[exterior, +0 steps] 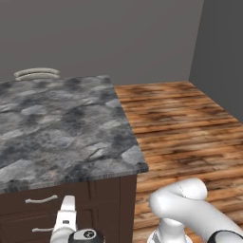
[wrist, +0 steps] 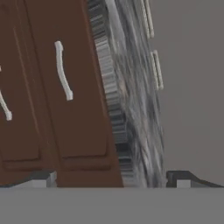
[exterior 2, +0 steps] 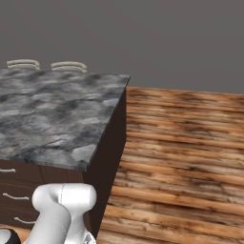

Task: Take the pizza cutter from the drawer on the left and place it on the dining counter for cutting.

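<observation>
The dining counter [exterior: 61,128] [exterior 2: 47,114] has a grey marbled top over dark brown cabinets. The top drawer [exterior: 40,200] under its front edge is closed, with a curved silver bar handle. In the rolled hand view the same drawer front [wrist: 83,109] lies beside the counter edge [wrist: 131,109], its handle [wrist: 63,70] running up and down. My gripper [wrist: 111,179] is open, its dark fingertips [wrist: 39,178] wide apart at the bottom corners and nothing between them. My hand hangs low in front of the drawers at the bottom of the left base view. The pizza cutter is hidden.
A second closed drawer [exterior: 42,230] sits below the top one. Pale curved chair backs [exterior: 37,73] [exterior 2: 69,66] rise behind the counter's far edge. Open wooden floor [exterior: 190,123] stretches to the right of the counter, bounded by grey walls.
</observation>
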